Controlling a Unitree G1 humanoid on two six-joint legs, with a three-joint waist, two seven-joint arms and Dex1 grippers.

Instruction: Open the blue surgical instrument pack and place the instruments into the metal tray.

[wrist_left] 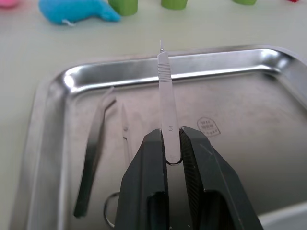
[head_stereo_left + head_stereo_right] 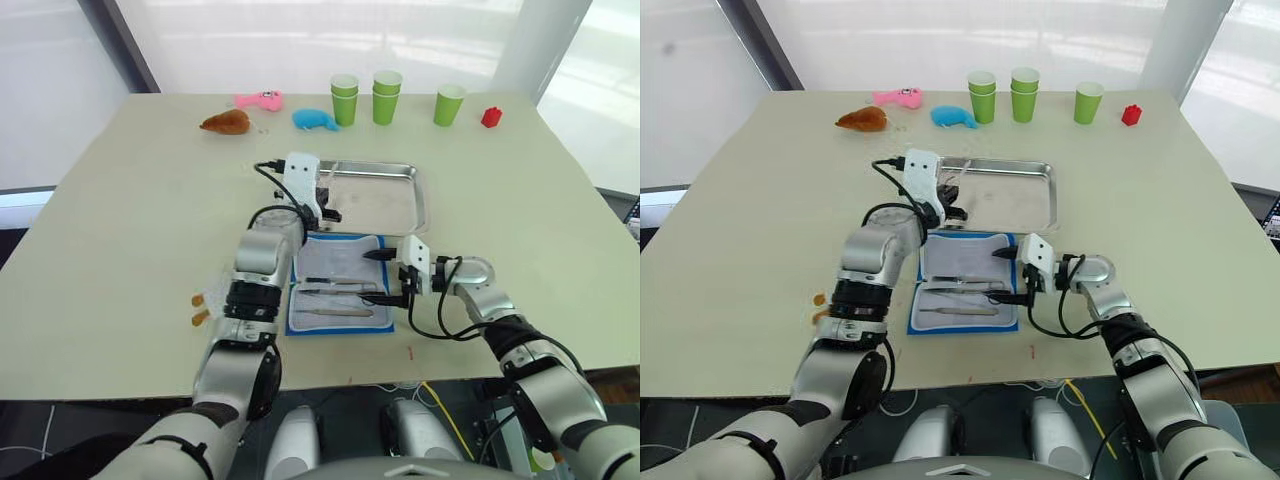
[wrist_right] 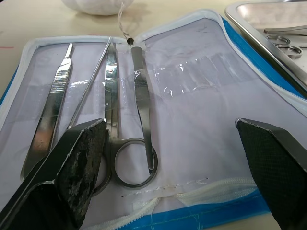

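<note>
Left gripper clamped on scalpel handle above metal tray, right gripper spread wide over opened blue surgical instrument pack, remaining instruments inside.

**A:** What are the arms made of?

**B:** Both the left arm and the right arm have rounded silver-grey metallic shells, broken by black bands at the joints.

**A:** And the wrists?

**B:** Each carries a white boxy camera housing: the left one is tall and rectangular with a small dark port, the right one is smaller. Black cables loop from both housings back along the forearms.

**A:** The fingers?

**B:** Black. The left gripper has smooth, wedge-shaped fingers; the right gripper has fingers with rough, scuffed pads.
</note>
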